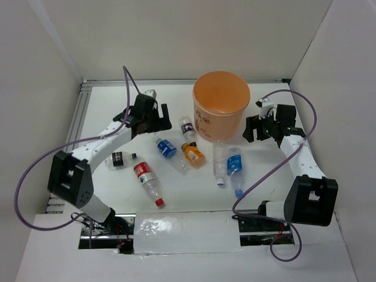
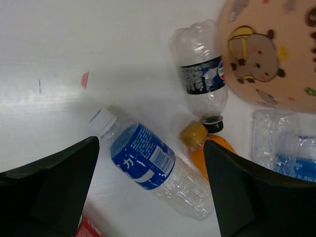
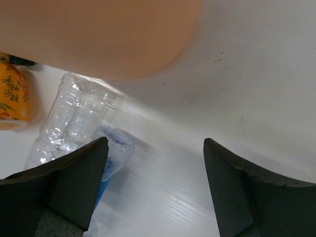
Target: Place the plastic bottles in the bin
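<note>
Black fingers [image 2: 49, 187] of the left gripper [image 2: 150, 144] fill the lower corners of its wrist view, spread wide and empty over a blue-labelled bottle [image 2: 143, 160]. Largest on the white table [image 1: 194, 197] is the bin [image 1: 226, 126], a smooth tapered peach bucket with cartoon print, its inside apparently bare. All seven plastic bottles [image 1: 145, 175] lie on their sides in front of it: thin, ribbed, crinkly clear shells, an orange bottle [image 1: 192, 154] among them. The right gripper [image 3: 155, 143] hangs equally spread and empty beside the bin, near a clear unlabelled bottle [image 3: 74, 118]. I judge the first pick is still to come. Next, the left jaws should descend and close across the blue-labelled bottle's round, slippery body.
</note>
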Robot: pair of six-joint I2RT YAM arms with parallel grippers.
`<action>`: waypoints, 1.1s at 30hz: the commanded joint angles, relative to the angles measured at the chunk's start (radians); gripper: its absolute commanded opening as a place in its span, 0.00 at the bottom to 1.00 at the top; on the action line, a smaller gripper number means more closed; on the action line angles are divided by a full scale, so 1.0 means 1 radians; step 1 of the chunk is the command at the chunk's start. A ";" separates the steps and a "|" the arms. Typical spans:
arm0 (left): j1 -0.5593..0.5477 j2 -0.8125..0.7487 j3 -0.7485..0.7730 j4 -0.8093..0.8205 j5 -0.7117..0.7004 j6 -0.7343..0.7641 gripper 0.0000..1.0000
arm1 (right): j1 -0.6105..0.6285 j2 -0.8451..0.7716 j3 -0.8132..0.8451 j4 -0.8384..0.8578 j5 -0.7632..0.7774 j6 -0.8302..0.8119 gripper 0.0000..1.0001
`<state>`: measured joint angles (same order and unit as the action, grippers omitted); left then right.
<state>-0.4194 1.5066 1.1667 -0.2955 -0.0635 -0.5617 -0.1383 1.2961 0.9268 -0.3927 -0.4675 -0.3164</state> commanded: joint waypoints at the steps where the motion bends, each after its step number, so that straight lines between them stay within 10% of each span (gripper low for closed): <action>1: 0.002 0.104 0.205 -0.268 -0.133 -0.242 1.00 | -0.006 0.003 0.020 -0.035 -0.025 -0.018 0.85; 6: -0.042 0.176 0.278 -0.574 -0.181 -0.470 1.00 | -0.015 -0.029 -0.003 -0.021 -0.003 -0.018 0.86; 20: -0.180 0.360 0.208 -0.378 -0.163 -0.596 0.96 | -0.015 0.020 0.030 -0.048 -0.068 -0.004 0.89; 33: -0.225 0.157 0.148 -0.318 -0.232 -0.468 0.19 | -0.024 0.002 0.004 -0.144 -0.252 0.011 0.89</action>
<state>-0.6151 1.8069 1.2999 -0.6258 -0.2382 -1.0962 -0.1543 1.3178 0.9218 -0.4759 -0.6579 -0.2821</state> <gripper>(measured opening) 0.619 0.885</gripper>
